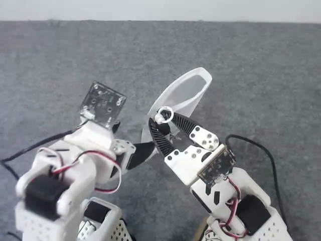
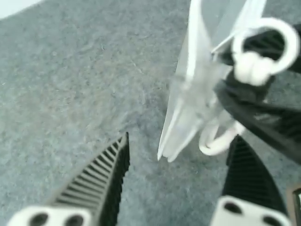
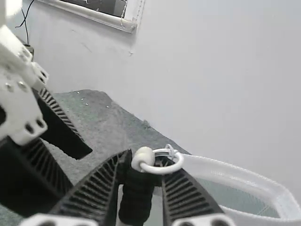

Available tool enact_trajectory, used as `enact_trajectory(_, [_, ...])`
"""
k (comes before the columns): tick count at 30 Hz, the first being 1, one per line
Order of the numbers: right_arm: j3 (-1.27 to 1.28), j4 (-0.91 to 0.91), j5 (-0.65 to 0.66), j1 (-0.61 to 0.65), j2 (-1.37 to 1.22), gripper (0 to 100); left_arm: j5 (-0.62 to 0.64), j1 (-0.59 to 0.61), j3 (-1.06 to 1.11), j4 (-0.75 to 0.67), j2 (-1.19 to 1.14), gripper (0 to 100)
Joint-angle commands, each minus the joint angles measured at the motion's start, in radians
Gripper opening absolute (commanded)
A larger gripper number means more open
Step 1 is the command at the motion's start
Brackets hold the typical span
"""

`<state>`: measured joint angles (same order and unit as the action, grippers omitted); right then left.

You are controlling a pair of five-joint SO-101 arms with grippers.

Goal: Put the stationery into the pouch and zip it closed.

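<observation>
Translucent white pouch (image 1: 185,93) was found held off the grey mat (image 1: 261,75), clamped near its ring pull (image 1: 164,115) by the right gripper (image 1: 165,125); left gripper (image 2: 182,139) was noted with jaws apart, the pouch's lower corner just beside them.

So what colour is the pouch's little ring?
The ring is white; the left wrist view shows it best.
</observation>
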<state>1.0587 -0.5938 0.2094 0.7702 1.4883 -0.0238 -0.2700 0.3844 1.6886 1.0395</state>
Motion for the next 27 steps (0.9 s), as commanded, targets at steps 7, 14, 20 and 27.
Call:
enact_trajectory(7, [-0.041, 0.005, -0.011, -0.016, -0.022, 0.6, 0.021, -0.003, 0.130, -0.198, 0.011, 31])
enact_trajectory(14, [-0.040, -0.007, -0.011, -0.016, -0.022, 0.6, 0.028, -0.012, 0.134, -0.267, 0.011, 31])
enact_trajectory(20, [-0.040, -0.022, -0.011, 0.044, -0.022, 0.6, 0.057, -0.031, 0.240, -0.387, 0.012, 31])
enact_trajectory(27, [-0.038, -0.022, -0.011, 0.044, -0.022, 0.6, 0.083, -0.068, 0.289, -0.446, 0.012, 24])
